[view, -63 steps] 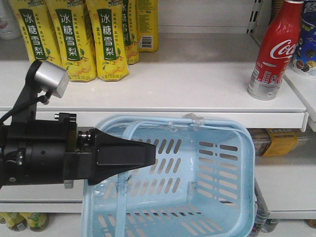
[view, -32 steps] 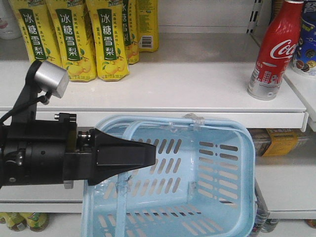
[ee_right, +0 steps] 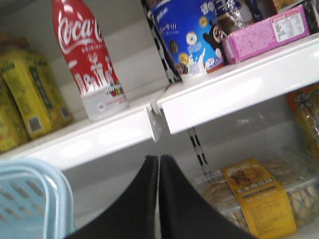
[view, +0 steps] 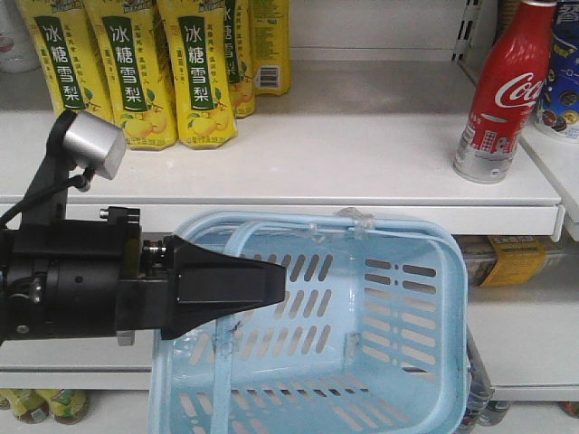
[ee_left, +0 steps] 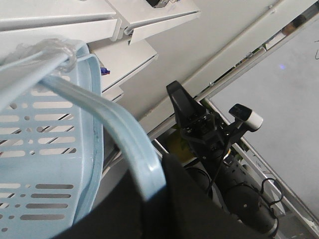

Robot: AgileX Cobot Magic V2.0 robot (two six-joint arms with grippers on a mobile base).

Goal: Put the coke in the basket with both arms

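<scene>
The coke (view: 500,90) stands upright at the right end of the white shelf (view: 344,154), a red bottle with white script; the right wrist view has the coke (ee_right: 89,59) up and to the left. Below the shelf hangs the pale blue basket (view: 398,307), tilted. My left gripper (view: 271,285) is shut on its hoop handle (ee_left: 124,139), which runs into the jaws of the left gripper (ee_left: 157,189). My right gripper (ee_right: 158,158) is shut with nothing in it, below the shelf edge and right of the basket (ee_right: 30,199). In the left wrist view the right gripper (ee_left: 175,89) points upward.
Tall yellow pear-drink bottles (view: 136,72) crowd the shelf's left back. A blue cookie cup (ee_right: 192,35) and a pink box (ee_right: 264,27) sit on the neighbouring shelf right of the coke. Yellow-labelled packs (ee_right: 254,199) lie on the lower shelf.
</scene>
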